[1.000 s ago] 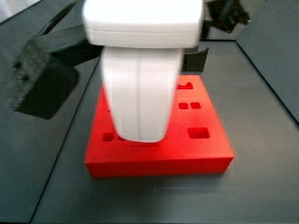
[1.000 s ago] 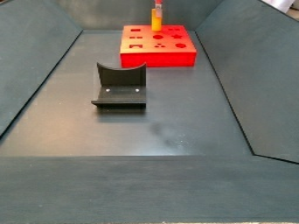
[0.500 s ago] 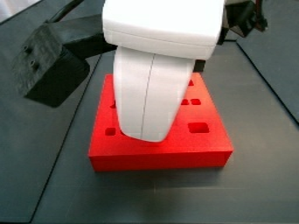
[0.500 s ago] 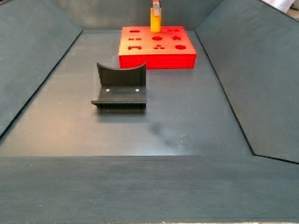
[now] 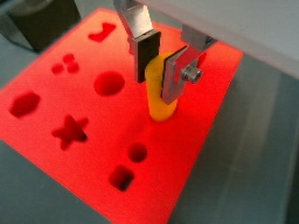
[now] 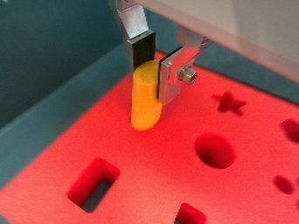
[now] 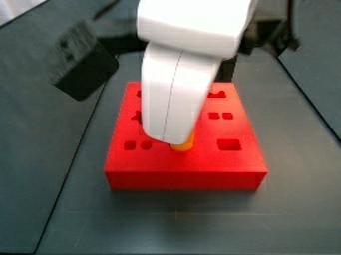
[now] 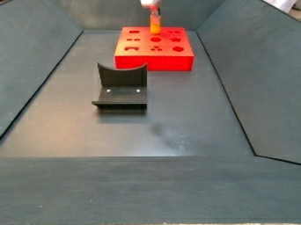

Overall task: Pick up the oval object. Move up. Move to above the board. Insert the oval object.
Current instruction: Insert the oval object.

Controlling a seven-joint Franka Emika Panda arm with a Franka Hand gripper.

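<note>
the oval object [image 5: 160, 98] hangs upright over the board [image 5: 70, 166], lower tip near its top, clamped between the gripper [image 5: 156, 63] fingers. we judge we are above the board, insertion pending; next we need the tip aligned with the oval cut-out, which we cannot identify from here.

My tool [image 5: 163, 68] hangs over the board [image 5: 70, 96], its two fingers [image 6: 142, 48] on opposite sides of the upper part of the oval object [image 5: 160, 101], which stands upright beneath them. In a side view the oval object [image 7: 182, 144] shows under my arm, over the board [image 7: 186, 169]. The board [image 8: 154, 49] sits at the far end of the table [image 8: 177, 123]. The fixture [image 8: 120, 86] stands nearer, in front of the board and apart from it.
</note>
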